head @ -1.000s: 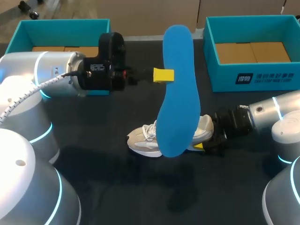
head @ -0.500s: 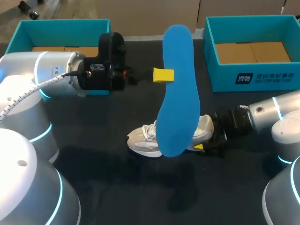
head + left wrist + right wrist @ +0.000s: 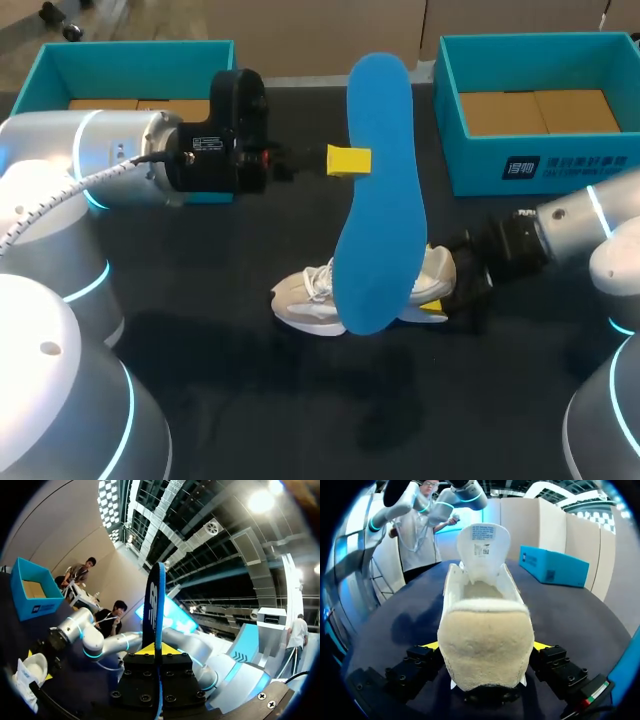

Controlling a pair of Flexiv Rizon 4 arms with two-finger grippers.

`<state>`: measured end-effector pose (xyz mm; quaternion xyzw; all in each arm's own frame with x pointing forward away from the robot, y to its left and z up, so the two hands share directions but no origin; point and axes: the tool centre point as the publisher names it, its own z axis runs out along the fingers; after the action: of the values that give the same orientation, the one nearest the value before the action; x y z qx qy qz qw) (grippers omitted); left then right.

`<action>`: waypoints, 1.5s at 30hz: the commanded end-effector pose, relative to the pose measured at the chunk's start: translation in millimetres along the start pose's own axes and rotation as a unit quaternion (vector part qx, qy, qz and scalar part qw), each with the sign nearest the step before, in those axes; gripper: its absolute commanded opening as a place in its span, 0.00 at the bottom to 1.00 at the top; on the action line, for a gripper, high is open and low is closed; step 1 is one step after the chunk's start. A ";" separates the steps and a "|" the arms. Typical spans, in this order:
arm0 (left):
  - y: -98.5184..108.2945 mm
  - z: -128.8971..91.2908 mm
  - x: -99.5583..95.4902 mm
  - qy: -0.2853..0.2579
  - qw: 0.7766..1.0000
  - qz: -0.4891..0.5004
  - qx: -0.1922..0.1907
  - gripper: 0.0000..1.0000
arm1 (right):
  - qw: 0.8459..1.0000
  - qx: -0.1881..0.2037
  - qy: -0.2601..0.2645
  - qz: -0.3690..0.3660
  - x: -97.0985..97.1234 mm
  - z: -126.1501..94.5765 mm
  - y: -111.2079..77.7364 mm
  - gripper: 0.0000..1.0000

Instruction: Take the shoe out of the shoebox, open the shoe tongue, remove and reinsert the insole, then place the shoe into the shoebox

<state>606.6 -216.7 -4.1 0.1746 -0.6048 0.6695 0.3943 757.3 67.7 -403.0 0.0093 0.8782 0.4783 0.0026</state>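
A blue insole hangs upright over the table's middle, my left gripper shut on its edge; the left wrist view has the insole edge-on between that gripper's yellow tips. Below it a cream shoe lies on the dark table, toe to the left. My right gripper is at the heel. In the right wrist view the shoe fills the space between the fingers of the right gripper, which stand wide on either side of the heel. The tongue is pulled up.
One teal shoebox with a cardboard floor stands at the back left behind my left arm. A second teal box stands at the back right, also seen as a teal box beyond the shoe.
My right arm has shifted slightly toward the far side and its fingers have spread a little wider at the heel. The left arm, insole and shoe have not moved.
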 end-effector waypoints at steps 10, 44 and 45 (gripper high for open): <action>-0.1 1.4 -1.4 0.001 1.000 0.000 0.000 0.00 | 0.994 0.100 -0.045 0.009 6.6 -22.3 24.6 1.00; -0.1 1.4 -1.4 0.001 1.000 0.000 0.000 0.00 | 0.951 0.297 -0.069 0.046 10.3 -66.5 82.0 1.00; -0.1 1.4 -1.4 0.001 1.000 0.000 0.000 0.00 | 0.951 0.298 -0.070 0.045 10.3 -66.5 83.0 1.00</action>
<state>606.7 -216.5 -4.1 0.1748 -0.6050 0.6692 0.3943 746.1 53.9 -301.9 0.0798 0.9617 0.2581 0.0457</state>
